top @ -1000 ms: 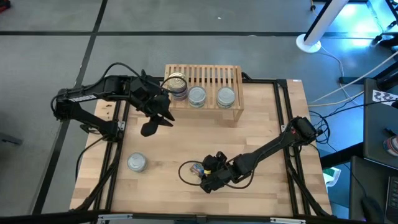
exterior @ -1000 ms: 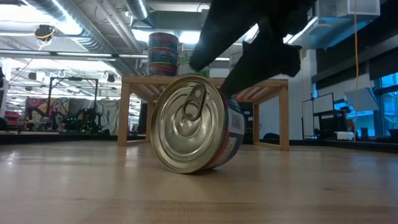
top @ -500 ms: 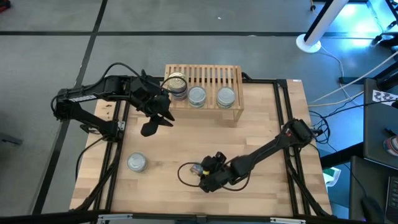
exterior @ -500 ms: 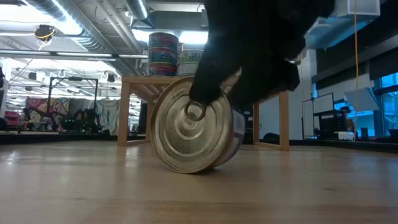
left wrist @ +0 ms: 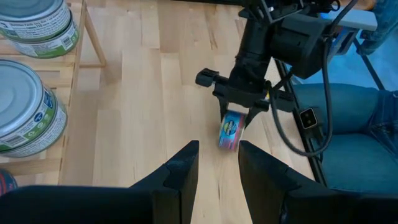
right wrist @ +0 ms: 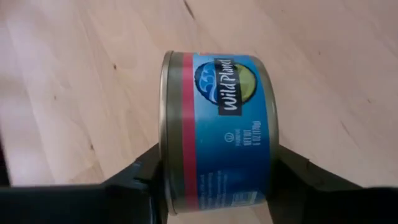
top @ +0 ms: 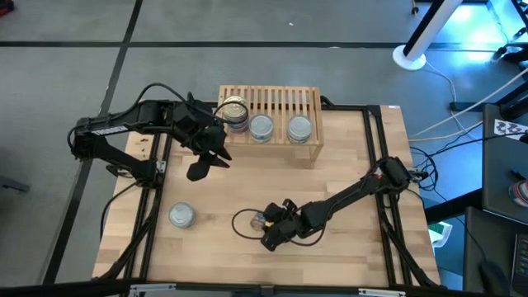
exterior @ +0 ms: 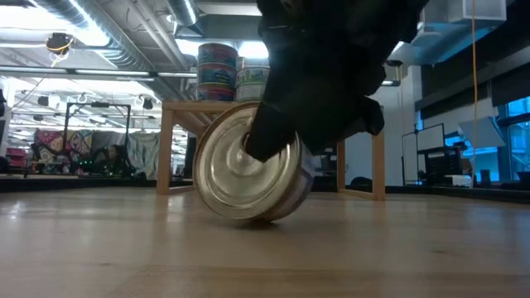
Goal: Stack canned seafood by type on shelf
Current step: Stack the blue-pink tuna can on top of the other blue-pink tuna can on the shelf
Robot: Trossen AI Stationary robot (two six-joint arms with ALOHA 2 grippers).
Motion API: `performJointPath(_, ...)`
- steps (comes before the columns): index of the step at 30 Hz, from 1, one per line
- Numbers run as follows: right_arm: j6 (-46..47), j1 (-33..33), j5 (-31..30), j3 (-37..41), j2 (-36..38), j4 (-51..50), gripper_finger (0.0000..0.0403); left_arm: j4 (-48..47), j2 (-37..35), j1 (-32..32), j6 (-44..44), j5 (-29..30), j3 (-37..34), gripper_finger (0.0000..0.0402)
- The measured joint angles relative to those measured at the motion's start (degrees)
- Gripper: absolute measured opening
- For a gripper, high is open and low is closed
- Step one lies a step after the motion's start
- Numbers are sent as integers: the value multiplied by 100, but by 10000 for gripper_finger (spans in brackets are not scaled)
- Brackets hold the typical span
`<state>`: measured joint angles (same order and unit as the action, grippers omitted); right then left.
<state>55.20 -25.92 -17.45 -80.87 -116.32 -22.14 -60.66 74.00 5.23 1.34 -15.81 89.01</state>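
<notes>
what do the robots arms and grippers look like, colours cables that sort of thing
Both arms are matte black, built of slim jointed links. The left gripper and the right gripper each end in two flat dark fingers with blunt tips. Black cables loop along the right arm, and a small square connector block shows on its wiring. No printed markings are legible.

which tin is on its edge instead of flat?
The blue-and-red labelled tin between the right end effector's fingers, near the table's front. The lone tin at front left and those on the shelf sit flat, lids up.
</notes>
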Motion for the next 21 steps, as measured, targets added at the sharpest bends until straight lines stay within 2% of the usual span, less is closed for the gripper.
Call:
performJointPath(5, -38, 224, 656, -84, 219, -123, 183, 18, -7, 0, -2, 0, 0, 109)
performJointPath(11, -373, 664, 1214, -368, 870, -82, 183, 109, -132, 5, -16, 0, 0, 109)
performJointPath(16, -689, 1135, 1802, -708, 1379, -103, 193, 583, -345, 14, -129, 8, 0, 109)
performJointPath(21, -1101, 1706, 2190, -1153, 1747, -137, 190, 1140, -649, 15, -52, 523, 0, 109)
